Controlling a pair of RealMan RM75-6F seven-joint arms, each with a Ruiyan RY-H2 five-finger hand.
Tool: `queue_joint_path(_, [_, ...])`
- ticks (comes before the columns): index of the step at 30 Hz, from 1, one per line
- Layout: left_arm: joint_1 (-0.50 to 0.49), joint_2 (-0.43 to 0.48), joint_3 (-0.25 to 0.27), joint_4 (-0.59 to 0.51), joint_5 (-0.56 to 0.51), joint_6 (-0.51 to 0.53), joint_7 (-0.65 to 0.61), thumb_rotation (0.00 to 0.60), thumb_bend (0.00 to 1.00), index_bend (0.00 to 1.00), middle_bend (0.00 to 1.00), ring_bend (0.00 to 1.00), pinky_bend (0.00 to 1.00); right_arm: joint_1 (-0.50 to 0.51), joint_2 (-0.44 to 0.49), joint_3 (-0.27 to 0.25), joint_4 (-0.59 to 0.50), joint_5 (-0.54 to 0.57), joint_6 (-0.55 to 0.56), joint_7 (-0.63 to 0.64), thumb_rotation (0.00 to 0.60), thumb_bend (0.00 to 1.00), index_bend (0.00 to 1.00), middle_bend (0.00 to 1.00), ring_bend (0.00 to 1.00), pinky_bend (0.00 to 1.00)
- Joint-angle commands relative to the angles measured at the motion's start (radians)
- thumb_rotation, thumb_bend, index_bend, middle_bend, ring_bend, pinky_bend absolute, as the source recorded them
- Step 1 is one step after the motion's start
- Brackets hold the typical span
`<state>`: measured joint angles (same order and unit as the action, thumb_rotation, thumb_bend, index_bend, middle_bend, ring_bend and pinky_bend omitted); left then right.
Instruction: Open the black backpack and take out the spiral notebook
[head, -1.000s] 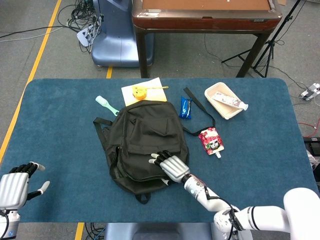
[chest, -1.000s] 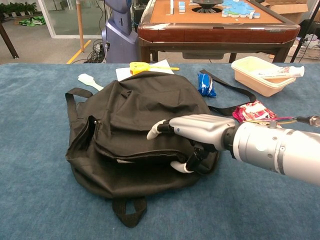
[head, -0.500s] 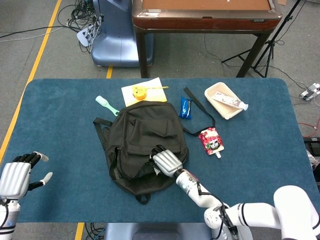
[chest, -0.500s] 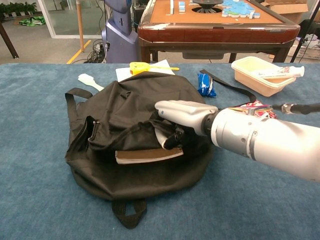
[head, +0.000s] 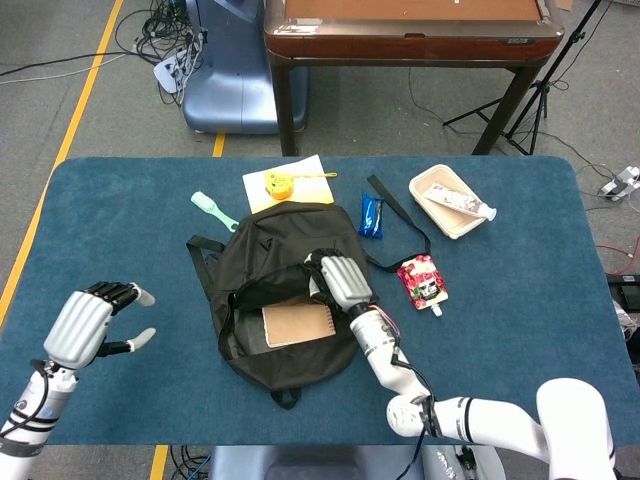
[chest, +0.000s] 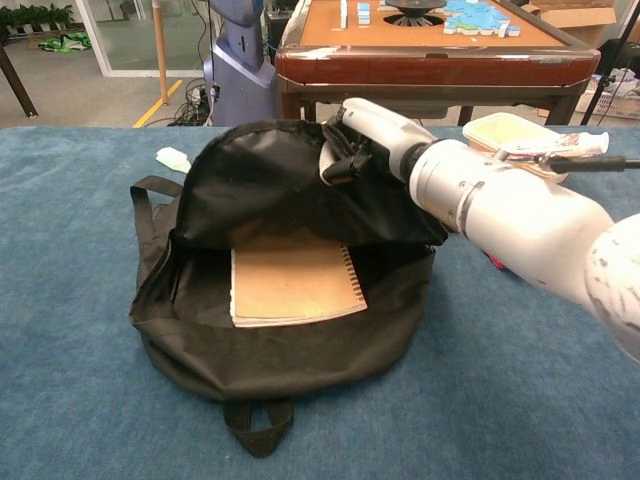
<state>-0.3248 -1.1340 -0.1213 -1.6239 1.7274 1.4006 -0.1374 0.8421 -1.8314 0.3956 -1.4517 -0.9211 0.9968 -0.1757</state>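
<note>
The black backpack (head: 250, 350) (chest: 290, 350) lies in the middle of the blue table with its front flap (chest: 280, 190) lifted up and back. My right hand (head: 338, 279) (chest: 362, 132) grips the flap's edge and holds it raised. Inside lies the spiral notebook (head: 297, 324) (chest: 292, 281), tan-covered, flat, with its wire binding on the right side. My left hand (head: 92, 320) hovers open over the table's left near part, well clear of the bag; the chest view does not show it.
Behind the bag lie a mint brush (head: 213, 210), a yellow tape measure (head: 277, 183) on yellow paper, a blue packet (head: 371, 214), a red pouch (head: 423, 281) and a white tray (head: 447, 203) holding a tube. A brown table (head: 410, 40) stands beyond the far edge.
My right hand has pulled the backpack's flap up and away from me, baring the notebook fully. My left hand has risen and moved right, toward the bag.
</note>
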Motion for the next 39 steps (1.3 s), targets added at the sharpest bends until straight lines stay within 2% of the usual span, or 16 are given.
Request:
queue_joint_path(1, [-0.073,-0.022,0.023,0.041,0.1,-0.019,-0.096,0.6,0.17,0.48,0.52,0.49,0.51,0.007,-0.027,0.036,0.024,0.024,0.019,0.027,0.6,1.0,0.66,0.38,0.2,0.19])
queue_joint_path(6, [-0.18,-0.09,0.048,0.126,0.198,-0.064,-0.187,0.6,0.17,0.49,0.55,0.5,0.52,0.015,-0.058,0.08,0.043,0.052,0.037,0.064,0.6,1.0,0.66,0.35,0.2,0.19])
queue_joint_path(10, [-0.257,-0.17,0.057,0.23,0.221,-0.108,-0.231,0.6,0.17,0.5,0.55,0.5,0.52,0.019,-0.073,0.115,0.041,0.08,0.047,0.09,0.6,1.0,0.64,0.34,0.2,0.19])
queue_joint_path(16, [-0.339,-0.292,0.073,0.433,0.246,-0.115,-0.27,0.6,0.17,0.49,0.54,0.49,0.52,0.014,-0.067,0.132,0.019,0.099,0.059,0.1,0.6,1.0,0.61,0.32,0.2,0.19])
queue_joint_path(20, [-0.365,-0.344,0.087,0.529,0.254,-0.104,-0.295,0.6,0.17,0.47,0.5,0.48,0.49,0.011,-0.063,0.143,0.01,0.107,0.064,0.109,0.6,1.0,0.61,0.32,0.2,0.19])
queue_joint_path(22, [-0.39,-0.392,0.105,0.614,0.262,-0.114,-0.312,0.6,0.17,0.44,0.46,0.45,0.46,0.009,-0.058,0.151,0.006,0.12,0.064,0.114,0.6,1.0,0.6,0.31,0.2,0.19])
queue_joint_path(30, [-0.451,-0.555,0.164,0.918,0.307,-0.042,-0.313,0.6,0.17,0.33,0.36,0.33,0.38,0.005,-0.048,0.153,-0.004,0.152,0.059,0.115,0.6,1.0,0.59,0.31,0.2,0.19])
queue_joint_path(33, [-0.469,-0.615,0.195,1.041,0.328,-0.004,-0.3,0.6,0.17,0.3,0.32,0.31,0.36,0.009,-0.048,0.154,-0.001,0.167,0.054,0.111,0.6,1.0,0.59,0.3,0.2,0.19])
queue_joint_path(39, [-0.481,-0.698,0.238,1.21,0.327,0.036,-0.326,0.6,0.17,0.27,0.29,0.28,0.35,0.016,-0.051,0.152,0.014,0.182,0.047,0.108,0.6,1.0,0.58,0.3,0.2,0.19])
